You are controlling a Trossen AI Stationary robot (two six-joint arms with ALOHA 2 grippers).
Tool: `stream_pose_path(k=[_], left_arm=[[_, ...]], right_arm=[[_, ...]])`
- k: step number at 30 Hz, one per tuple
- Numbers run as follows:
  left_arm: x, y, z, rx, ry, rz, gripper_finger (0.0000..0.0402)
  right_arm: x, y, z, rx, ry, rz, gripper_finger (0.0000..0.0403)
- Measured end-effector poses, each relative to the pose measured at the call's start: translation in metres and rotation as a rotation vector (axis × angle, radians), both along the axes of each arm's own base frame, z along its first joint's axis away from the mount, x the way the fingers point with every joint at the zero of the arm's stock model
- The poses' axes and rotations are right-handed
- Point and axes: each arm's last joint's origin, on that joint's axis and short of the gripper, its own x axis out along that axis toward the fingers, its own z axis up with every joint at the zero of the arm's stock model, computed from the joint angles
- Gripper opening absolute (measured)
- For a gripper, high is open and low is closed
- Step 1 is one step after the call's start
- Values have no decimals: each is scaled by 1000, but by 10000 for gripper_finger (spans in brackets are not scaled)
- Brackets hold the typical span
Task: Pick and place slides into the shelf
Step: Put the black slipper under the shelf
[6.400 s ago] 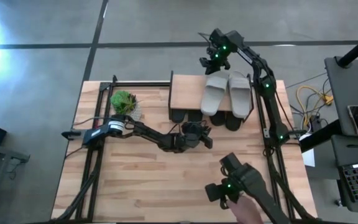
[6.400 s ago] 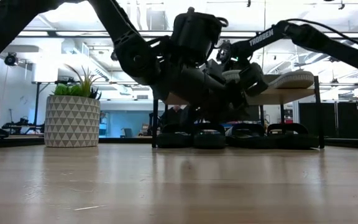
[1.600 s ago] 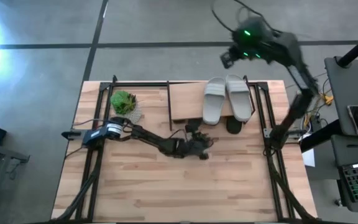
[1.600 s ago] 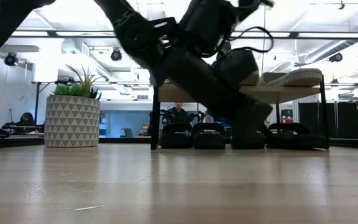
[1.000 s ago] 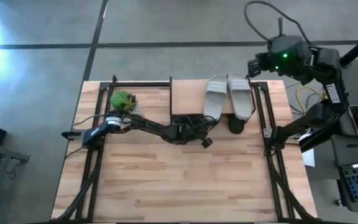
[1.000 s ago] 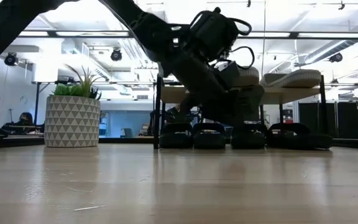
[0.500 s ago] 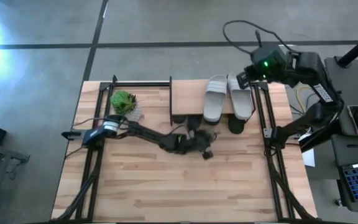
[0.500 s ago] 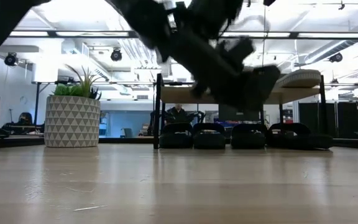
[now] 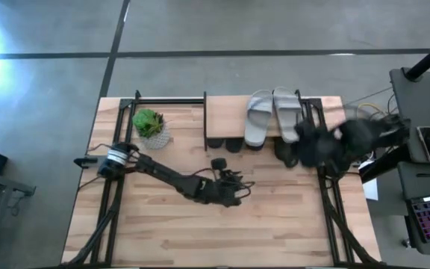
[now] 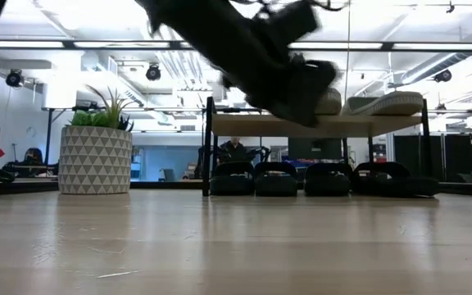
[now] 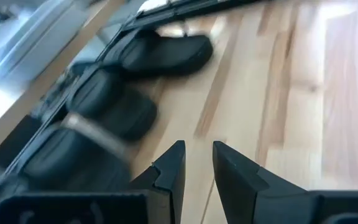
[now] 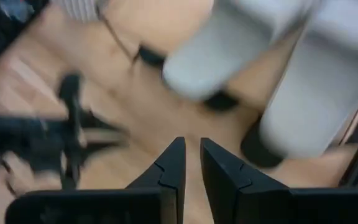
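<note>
From above, I see 2 light grey slides [image 9: 273, 116] lying side by side on the shelf [image 9: 226, 118] at the table's [image 9: 163, 224] far edge, black slides [image 9: 226, 143] poking out beneath its plank. My left gripper [image 9: 232, 188] sits over the table's middle, apart from the shelf; the right gripper [image 9: 312, 146] blurs beside the shelf's right end, near the table's right edge. A potted plant [image 9: 149, 124] stands at the far left.

At table height, 4 black slides [image 10: 301, 179] line the table under the plank, grey ones [image 10: 383, 102] on top.

On the left wrist, the left gripper's fingers [image 11: 173, 168] stand slightly apart, holding nothing, black slides [image 11: 160, 53] ahead.

On the right wrist, the right gripper's fingers [image 12: 174, 165] sit nearly together and empty, above the grey slides [image 12: 272, 68].
</note>
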Motion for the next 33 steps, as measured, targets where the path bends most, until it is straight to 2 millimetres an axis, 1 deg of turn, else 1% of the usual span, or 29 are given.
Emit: stream_pose_path(k=[2,4,7,9,11,14,18,20,22,24,27,30,33], left_arm=[[-16,-3,3,-21,10,30,67],[-31,-7,6,-63,-16,40,67],[-58,-16,5,-87,-16,34,67],[-76,-22,5,-100,-13,16,67],[-91,-27,5,-117,-20,-4,67],[-112,-33,0,-124,-5,-32,67],[-131,-42,-4,-163,-15,-53,67],[-138,-46,-8,-186,-17,-56,67],[-142,-49,-12,-201,-16,-58,67],[-145,-52,-15,-218,-21,-53,67],[-149,-53,-24,-235,-13,-41,67],[-153,-52,-29,-267,-35,-10,67],[-158,-49,-35,-265,-29,16,67]], right_arm=[[3,21,-19,43,28,-25,43],[6,42,-39,65,58,-53,43],[13,74,-70,41,93,-104,43],[18,92,-91,-11,93,-153,43],[25,105,-111,-78,87,-192,43],[41,120,-143,-188,124,-211,43],[61,132,-187,-325,209,-228,43],[71,133,-210,-388,232,-262,43],[81,129,-229,-435,254,-309,43],[91,122,-245,-476,263,-358,43],[107,107,-268,-558,300,-387,43],[124,87,-286,-670,347,-354,43],[142,65,-291,-707,377,-362,43]])
